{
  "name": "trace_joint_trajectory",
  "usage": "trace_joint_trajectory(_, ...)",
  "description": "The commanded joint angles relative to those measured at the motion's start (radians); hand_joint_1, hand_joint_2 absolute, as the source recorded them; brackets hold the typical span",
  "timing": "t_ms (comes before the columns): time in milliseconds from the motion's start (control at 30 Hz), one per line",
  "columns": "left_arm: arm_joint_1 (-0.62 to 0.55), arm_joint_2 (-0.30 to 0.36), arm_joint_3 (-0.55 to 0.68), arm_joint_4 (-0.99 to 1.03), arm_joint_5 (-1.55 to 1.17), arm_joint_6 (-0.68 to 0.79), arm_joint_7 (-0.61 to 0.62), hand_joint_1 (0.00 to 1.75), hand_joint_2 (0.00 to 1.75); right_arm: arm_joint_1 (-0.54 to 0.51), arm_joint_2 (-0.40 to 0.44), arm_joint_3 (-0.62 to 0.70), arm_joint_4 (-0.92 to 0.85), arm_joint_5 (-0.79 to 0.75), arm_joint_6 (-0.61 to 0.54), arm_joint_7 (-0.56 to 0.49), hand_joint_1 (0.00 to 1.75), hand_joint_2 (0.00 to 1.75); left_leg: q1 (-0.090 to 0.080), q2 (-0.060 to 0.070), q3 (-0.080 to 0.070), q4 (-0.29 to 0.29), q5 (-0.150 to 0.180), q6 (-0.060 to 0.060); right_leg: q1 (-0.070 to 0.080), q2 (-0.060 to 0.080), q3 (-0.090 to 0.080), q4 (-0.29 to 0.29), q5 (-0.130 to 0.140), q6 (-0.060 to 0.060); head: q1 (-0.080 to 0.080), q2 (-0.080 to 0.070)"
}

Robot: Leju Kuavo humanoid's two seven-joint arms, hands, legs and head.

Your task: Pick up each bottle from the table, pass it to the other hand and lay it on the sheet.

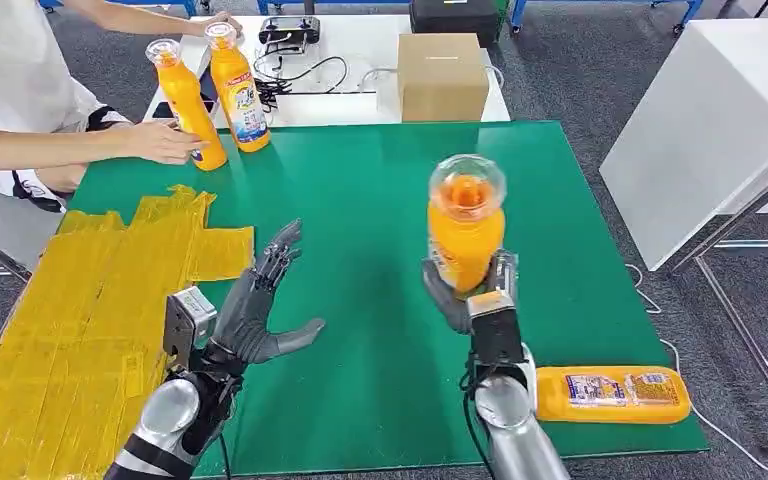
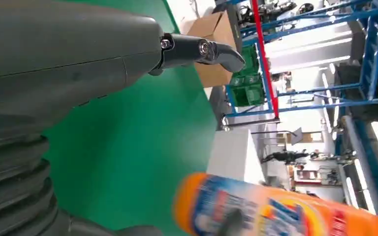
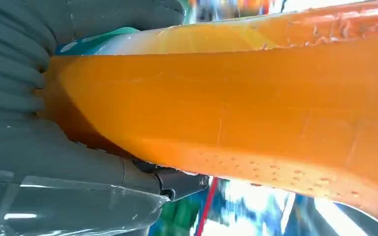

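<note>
The right hand grips an orange bottle upright, cap up, above the middle of the green table, while the left hand waits open, palm turned toward it, a short way toward the yellow sheet. Another bottle lies flat at the near right corner. At the far left corner a person's hand rests by two standing bottles.

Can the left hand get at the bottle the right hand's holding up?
Probably yes: the left hand is open, facing the held bottle, with only bare green table between them.
</note>
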Motion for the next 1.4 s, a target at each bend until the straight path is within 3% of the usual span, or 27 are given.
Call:
trace_joint_trajectory(33,-0.057,0.035,-0.045,0.026,0.042,0.014,-0.007,0.0,1.75,-0.094,0.041,0.225,0.247,-0.019,0.047,-0.007,1.75,1.75,0.001,0.004,0.004,-0.001,-0.001,-0.001,0.001,0.003,0.003,-0.002,0.0,0.0,0.0,0.0)
trace_joint_trajectory(833,-0.098,0.022,-0.033,0.045,0.097,0.02,-0.036,0.0,1.75,-0.182,0.061,0.459,0.42,0.079,0.087,0.02,1.75,1.75,0.001,0.001,0.002,0.0,-0.001,-0.001,0.001,0.0,0.002,-0.001,0.0,0.0,0.0,0.0)
trace_joint_trajectory(1400,-0.073,0.003,-0.036,-0.011,0.161,0.023,-0.068,0.0,1.75,-0.206,0.074,0.498,0.524,0.073,0.105,0.027,1.75,1.75,0.001,-0.002,0.003,0.0,-0.001,-0.001,0.001,-0.002,0.003,-0.002,-0.001,0.0,0.0,0.0)
